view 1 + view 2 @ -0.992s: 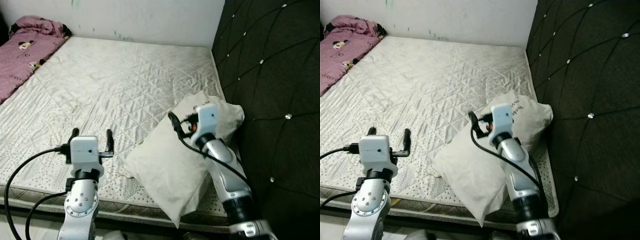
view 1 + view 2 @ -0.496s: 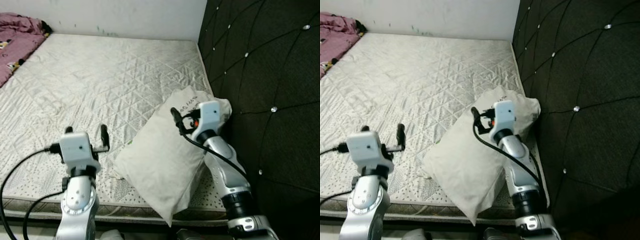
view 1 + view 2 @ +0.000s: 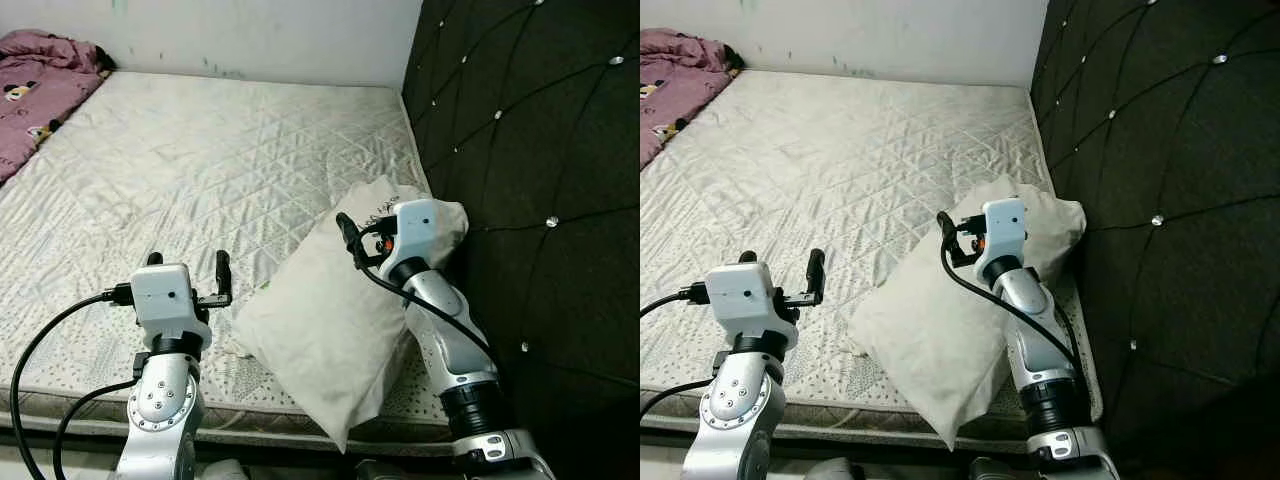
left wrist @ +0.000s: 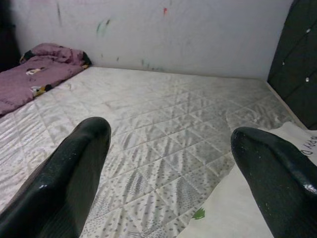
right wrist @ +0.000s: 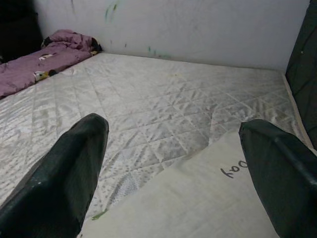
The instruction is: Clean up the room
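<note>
Left eye view, bed: a bare quilted mattress (image 3: 230,160) fills the middle ground; a dark tufted headboard (image 3: 540,130) rises on the robot's right, a pale wall (image 3: 250,35) behind.
Left eye view, pillow: a cream pillow (image 3: 340,310) lies tilted at the mattress's near right corner, one end against the headboard, the other overhanging the near edge.
Left eye view, blanket: a pink printed blanket (image 3: 40,85) is bunched at the far left of the mattress.
Left eye view, grippers: the left gripper (image 3: 186,271) hangs over the near edge beside the pillow, fingers spread, holding nothing; the right gripper (image 3: 352,240) sits above the pillow's upper part, and its finger spread cannot be read here.
Left eye view, change: against half a second ago the whole scene sits lower and further right, with more blanket showing, so the camera has turned; pillow and arms keep their relation.
Right eye view, writing: dark print on the pillow is hidden by the right gripper.
Left wrist view, fingers: two black fingers (image 4: 64,183) stand wide apart with nothing between them; the mattress runs ahead to the scuffed wall, and a pillow corner with a small green mark (image 4: 199,213) lies below one finger.
Left wrist view, writing: a few dark letters at the pillow's edge are cut off and unreadable.
Right wrist view, fingers: the right gripper's fingers (image 5: 54,183) are equally wide apart and empty, just above the pillow.
Right wrist view, writing: inverted dark print (image 5: 234,170) on the pillow reads roughly "Day"; the head views do not resolve it.
</note>
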`<state>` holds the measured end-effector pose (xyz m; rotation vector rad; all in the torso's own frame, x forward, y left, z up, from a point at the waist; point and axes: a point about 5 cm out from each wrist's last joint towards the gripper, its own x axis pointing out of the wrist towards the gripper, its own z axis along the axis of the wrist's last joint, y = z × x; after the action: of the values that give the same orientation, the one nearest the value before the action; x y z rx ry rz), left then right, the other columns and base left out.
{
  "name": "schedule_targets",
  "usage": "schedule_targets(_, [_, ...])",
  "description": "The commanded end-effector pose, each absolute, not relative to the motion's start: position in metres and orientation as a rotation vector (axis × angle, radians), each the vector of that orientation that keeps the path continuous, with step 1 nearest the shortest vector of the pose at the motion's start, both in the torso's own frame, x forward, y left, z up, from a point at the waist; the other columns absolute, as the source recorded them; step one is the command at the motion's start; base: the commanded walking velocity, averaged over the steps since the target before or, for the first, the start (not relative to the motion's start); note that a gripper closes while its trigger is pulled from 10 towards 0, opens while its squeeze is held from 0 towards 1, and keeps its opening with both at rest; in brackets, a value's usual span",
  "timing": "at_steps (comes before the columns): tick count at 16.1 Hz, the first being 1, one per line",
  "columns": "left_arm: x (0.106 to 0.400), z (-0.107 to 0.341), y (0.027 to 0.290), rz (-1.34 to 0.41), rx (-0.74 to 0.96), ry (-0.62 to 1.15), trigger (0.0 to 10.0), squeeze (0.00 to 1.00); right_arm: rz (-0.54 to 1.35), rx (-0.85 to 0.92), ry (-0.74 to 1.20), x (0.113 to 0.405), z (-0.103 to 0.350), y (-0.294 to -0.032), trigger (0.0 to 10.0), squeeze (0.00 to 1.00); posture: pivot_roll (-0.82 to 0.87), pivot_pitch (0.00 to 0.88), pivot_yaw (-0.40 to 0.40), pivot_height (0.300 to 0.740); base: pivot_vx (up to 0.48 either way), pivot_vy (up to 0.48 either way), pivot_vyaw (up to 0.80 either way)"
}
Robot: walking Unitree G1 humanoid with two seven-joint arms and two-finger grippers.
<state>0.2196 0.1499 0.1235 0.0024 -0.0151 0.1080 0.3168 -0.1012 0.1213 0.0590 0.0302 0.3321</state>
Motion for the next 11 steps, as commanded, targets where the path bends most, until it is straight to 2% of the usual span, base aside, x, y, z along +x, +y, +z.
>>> schedule_targets(1, [0.218, 0.123, 0.153, 0.128, -0.005, -0.002, 10.0, 0.0, 0.328, 0.069, 0.023, 0.315, 0.125, -0.104, 10.0, 0.0, 0.0, 0.0, -0.034, 0.74, 0.0, 0.0, 0.0])
schedule_targets(6, [0.215, 0.119, 0.171, 0.213, -0.003, 0.022, 10.0, 0.0, 0.336, 0.08, 0.02, 0.313, 0.125, -0.103, 10.0, 0.0, 0.0, 0.0, -0.039, 0.736, 0.0, 0.0, 0.0])
schedule_targets(11, [0.217, 0.119, 0.171, 0.206, -0.003, 0.024, 10.0, 0.0, 0.35, 0.089, 0.025, 0.313, 0.126, -0.102, 10.0, 0.0, 0.0, 0.0, -0.04, 0.676, 0.0, 0.0, 0.0])
